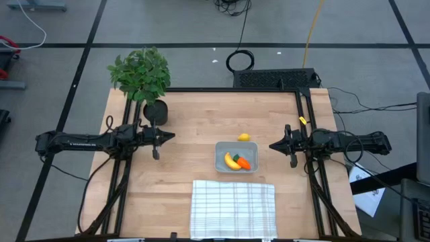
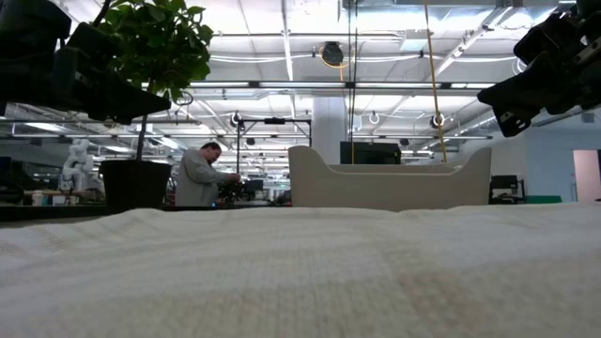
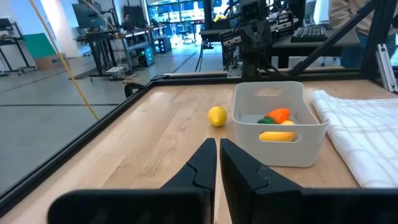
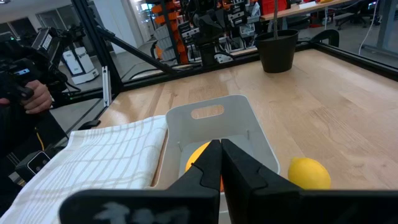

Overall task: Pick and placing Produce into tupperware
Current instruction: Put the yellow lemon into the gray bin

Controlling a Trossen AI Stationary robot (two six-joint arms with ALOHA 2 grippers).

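Lemon [image 1: 244, 137] left on the desk [image 1: 188, 121]: light, round, rolls easily, so pinch across its middle. Both grippers [image 1: 158, 136] [image 1: 279, 144] shut, empty.

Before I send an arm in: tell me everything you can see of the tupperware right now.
The tupperware is a small, shallow container of pale grey-white plastic, rectangular with rounded corners and a handle slot in each end wall. It sits upright and lidless on the wooden table, just beyond the white checked cloth. Whether they touch is unclear. Inside lie the banana and the carrot. The lemon rests on the wood beside it, apart. Neither hand touches it.
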